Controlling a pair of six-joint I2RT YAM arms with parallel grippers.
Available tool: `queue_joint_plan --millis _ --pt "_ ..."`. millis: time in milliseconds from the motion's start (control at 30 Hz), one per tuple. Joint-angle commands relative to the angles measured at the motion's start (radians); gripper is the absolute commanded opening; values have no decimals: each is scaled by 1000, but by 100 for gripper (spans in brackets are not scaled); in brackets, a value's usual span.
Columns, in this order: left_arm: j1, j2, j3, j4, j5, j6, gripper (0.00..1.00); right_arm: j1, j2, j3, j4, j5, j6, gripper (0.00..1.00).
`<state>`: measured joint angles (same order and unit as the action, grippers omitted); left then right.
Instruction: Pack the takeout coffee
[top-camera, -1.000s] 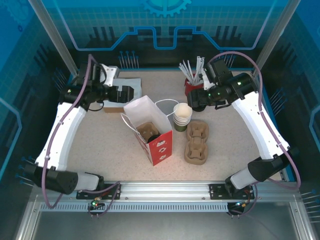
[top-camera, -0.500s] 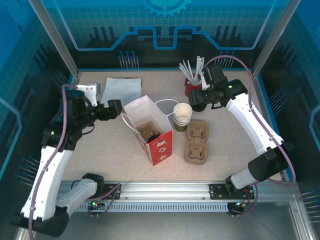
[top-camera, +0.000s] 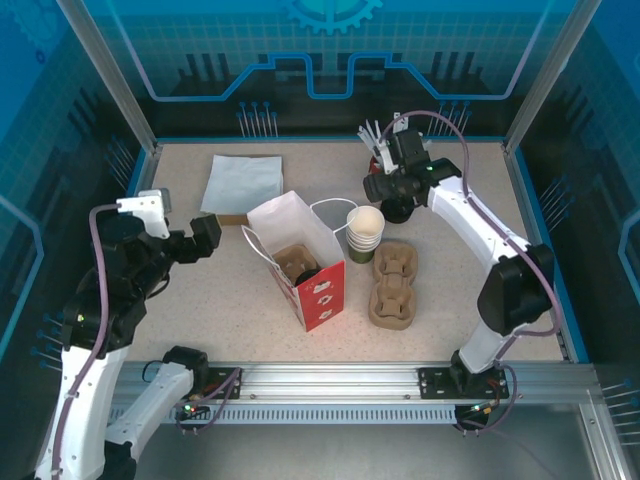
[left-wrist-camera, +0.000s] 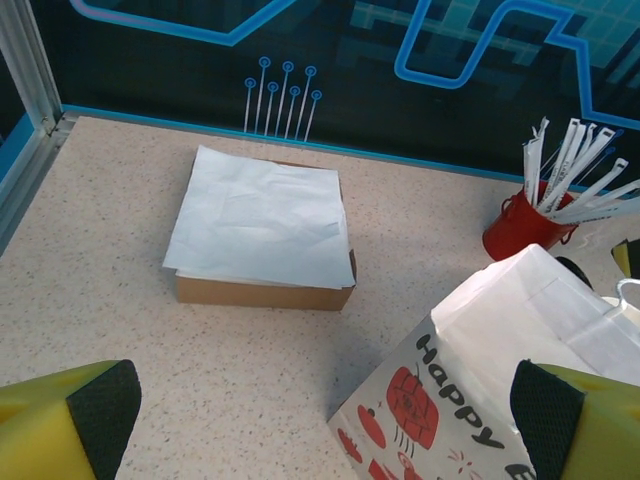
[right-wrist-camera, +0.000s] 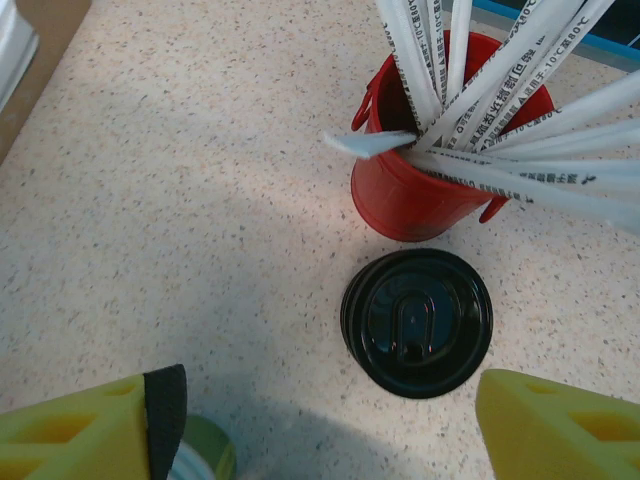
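Can't tell the takeout coffee from the cup stack (top-camera: 365, 232) standing just beside the red bag (top-camera: 322, 295), which is half-hiding a pulp carrier (top-camera: 296, 262). Left gripper (left-wrist-camera: 325, 400) and right gripper (right-wrist-camera: 330, 410) are both gaping wide.

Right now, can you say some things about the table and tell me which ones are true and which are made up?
1. The red paper bag stands upright with its top open. True.
2. The round black plastic lid sits inside the small red bucket. False: it lies on the table beside the bucket.
3. The left gripper holds the white paper napkins. False: its fingers are wide apart and empty, and the napkins lie on a flat brown cardboard box.
4. A brown moulded pulp cup carrier is inside the bag. True.
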<state>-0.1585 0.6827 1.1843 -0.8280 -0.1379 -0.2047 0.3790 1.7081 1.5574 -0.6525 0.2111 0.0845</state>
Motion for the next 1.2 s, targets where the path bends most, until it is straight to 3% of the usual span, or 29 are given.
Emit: queue_joint_plan --millis 0,600,800,1167 --pt "7 -26 -12 -51 -47 35 99 -22 58 74 40 22 -23 76" --pt "7 -49 19 -83 -86 73 99 -58 323 353 -4 11 -68 60" --pt "6 -46 21 -81 -94 79 99 -62 378 436 -45 25 -56 47" --pt "7 -35 23 -71 -100 88 99 -62 343 414 -44 24 -41 20"
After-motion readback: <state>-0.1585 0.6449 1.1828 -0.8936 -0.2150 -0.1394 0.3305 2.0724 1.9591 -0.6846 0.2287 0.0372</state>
